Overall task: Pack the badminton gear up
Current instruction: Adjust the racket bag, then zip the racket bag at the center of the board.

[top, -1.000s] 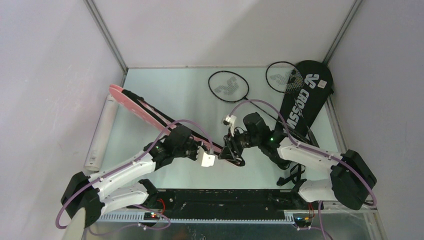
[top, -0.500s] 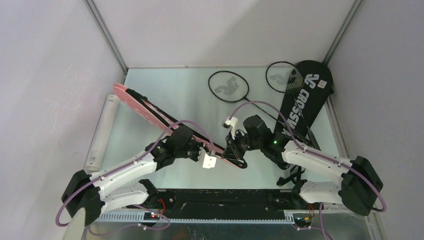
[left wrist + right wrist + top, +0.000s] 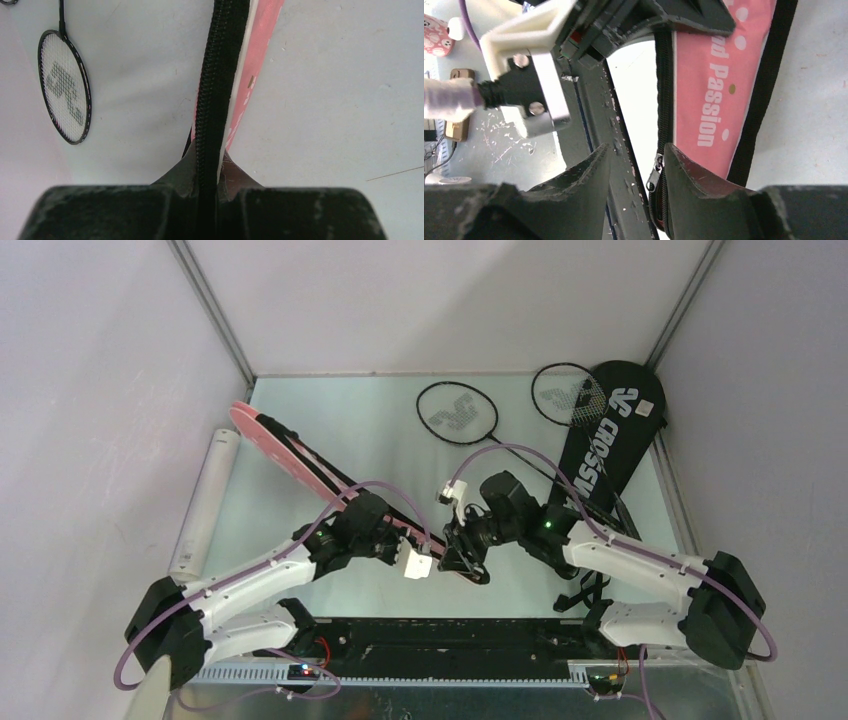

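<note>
The pink bag (image 3: 290, 455) lies slantwise across the table, lifted at its near narrow end. My left gripper (image 3: 398, 543) is shut on the bag's black zipper edge (image 3: 220, 90), seen in the left wrist view between the pads of that gripper (image 3: 216, 172). My right gripper (image 3: 462, 558) is at the narrow end just beside it. Its jaws (image 3: 638, 147) stand open, with the metal zipper pull (image 3: 655, 176) in the gap against the right finger. Two black rackets (image 3: 457, 412) (image 3: 568, 395) lie at the back, beside the black CROSSWAY bag (image 3: 610, 430).
A long translucent white tube (image 3: 203, 505) lies along the left edge of the table. Black straps (image 3: 592, 590) trail from the black bag near the right arm's base. White walls close in the table on three sides.
My right gripper has slid a little left and nearer along the narrow end of the pink bag. The bag's far end has shifted slightly right. The left gripper keeps its hold.
</note>
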Robot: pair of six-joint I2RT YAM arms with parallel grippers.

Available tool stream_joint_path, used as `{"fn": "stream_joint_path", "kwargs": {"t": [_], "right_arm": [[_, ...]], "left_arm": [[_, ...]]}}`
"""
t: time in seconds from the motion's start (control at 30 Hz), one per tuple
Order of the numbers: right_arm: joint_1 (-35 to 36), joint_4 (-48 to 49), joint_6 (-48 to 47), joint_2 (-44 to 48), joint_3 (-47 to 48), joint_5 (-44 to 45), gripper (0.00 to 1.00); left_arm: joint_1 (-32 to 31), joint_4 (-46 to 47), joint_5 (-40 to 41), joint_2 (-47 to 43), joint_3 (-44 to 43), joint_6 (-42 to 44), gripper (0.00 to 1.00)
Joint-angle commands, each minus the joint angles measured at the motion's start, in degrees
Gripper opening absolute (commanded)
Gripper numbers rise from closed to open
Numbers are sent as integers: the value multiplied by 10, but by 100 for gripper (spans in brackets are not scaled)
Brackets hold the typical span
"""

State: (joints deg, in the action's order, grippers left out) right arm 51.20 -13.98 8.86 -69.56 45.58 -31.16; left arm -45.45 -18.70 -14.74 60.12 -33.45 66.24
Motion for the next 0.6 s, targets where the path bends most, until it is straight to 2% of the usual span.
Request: {"fn": "stream_joint_path", "kwargs": {"t": [0.0,0.37,0.43,0.5,0.57], "right_arm": [[4,1,-17,-13,35,-16,46],[8,-50,-33,-25,36,70,50],[12,-56,-34,-29,36,68,43],[21,-57,-38,-31,36,70,17],[29,-55,-40,-29,36,71,6]], "left_arm": [[6,12,6,-5,-18,6,0],[6,4,7,-6,-17,13,0],[6,3,8,-4,-18,14,0],[6,1,7,-3,-21,14,0],[6,-2,6,-1,-23,14,0]]}}
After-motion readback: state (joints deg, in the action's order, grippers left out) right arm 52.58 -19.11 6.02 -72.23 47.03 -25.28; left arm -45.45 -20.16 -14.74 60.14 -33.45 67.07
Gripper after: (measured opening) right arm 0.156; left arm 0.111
